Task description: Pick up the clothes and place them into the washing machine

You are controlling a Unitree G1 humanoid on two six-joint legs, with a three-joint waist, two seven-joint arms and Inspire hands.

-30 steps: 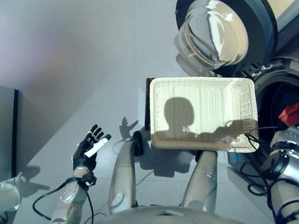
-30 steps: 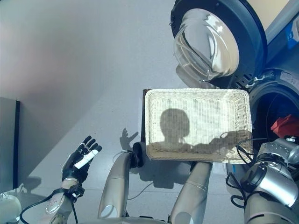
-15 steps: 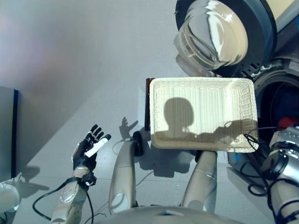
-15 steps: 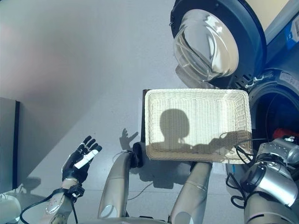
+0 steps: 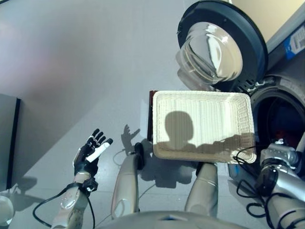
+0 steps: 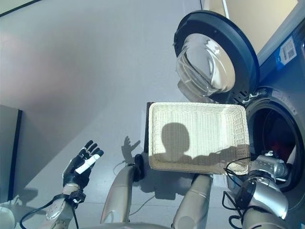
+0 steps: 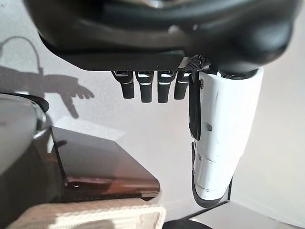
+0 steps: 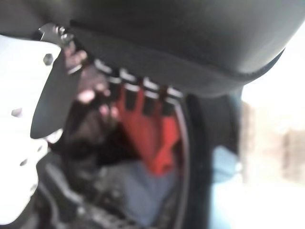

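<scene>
The white wicker basket (image 5: 200,94) in front of me holds nothing. To its right is the washing machine's dark drum opening (image 5: 281,119), with its round glass door (image 5: 214,47) swung wide. My right arm reaches into that opening, and the head views do not show the hand. In the right wrist view my right hand (image 8: 143,43) is inside the drum with a red cloth (image 8: 152,133) right past it, above a grey garment (image 8: 128,191) and beside a dark one (image 8: 90,129). My left hand (image 5: 90,152) hovers open and empty over the floor at lower left.
The basket rests on a dark brown stand (image 7: 95,162). A grey cabinet (image 5: 7,138) stands at the far left. Grey floor lies between it and the basket.
The camera has tilted, showing more of the door and machine. The red cloth seen at the drum's mouth a second ago has gone deeper inside with my right hand. The left hand has risen a little.
</scene>
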